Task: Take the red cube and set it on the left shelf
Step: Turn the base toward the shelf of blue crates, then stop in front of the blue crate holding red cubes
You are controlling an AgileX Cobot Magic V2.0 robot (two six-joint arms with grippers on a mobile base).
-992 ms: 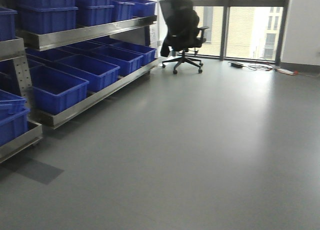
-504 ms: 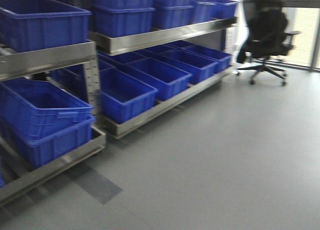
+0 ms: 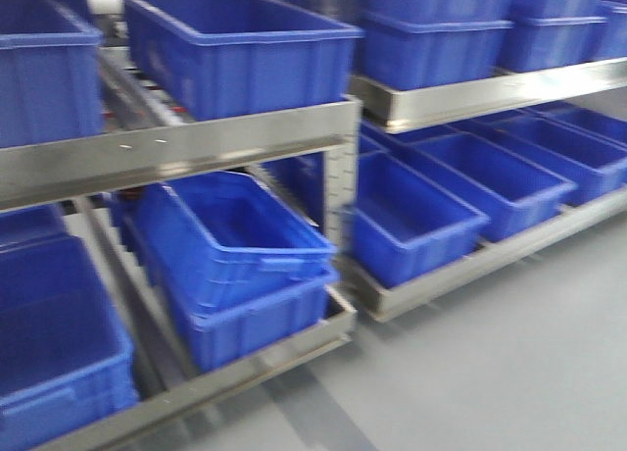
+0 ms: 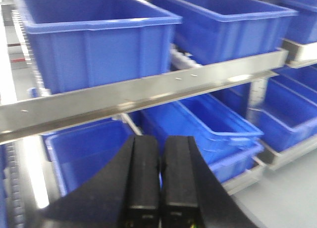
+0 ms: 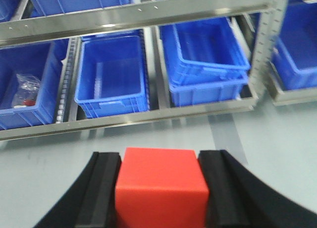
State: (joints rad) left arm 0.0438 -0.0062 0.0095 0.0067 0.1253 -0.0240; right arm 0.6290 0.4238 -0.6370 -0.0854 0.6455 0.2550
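The red cube (image 5: 160, 188) sits clamped between the black fingers (image 5: 105, 188) of my right gripper (image 5: 159, 161), above grey floor in front of the shelf. My left gripper (image 4: 160, 143) is shut and empty, its two black fingers (image 4: 145, 173) pressed together, facing the steel shelf rail (image 4: 148, 89). The shelf (image 3: 196, 147) of steel tiers fills the front view, loaded with blue bins (image 3: 235, 235). Neither gripper shows in the front view.
A steel upright post (image 5: 262, 44) divides the shelf bays. The lower tier holds an open blue bin (image 5: 113, 74), stacked bins (image 5: 208, 64) and a bin with a plastic bag (image 5: 25, 89). Grey floor (image 3: 509, 373) lies at the lower right.
The view has swung left: the office chair and windows have left the frame, and the shelf with blue bins is now much closer and fills it.
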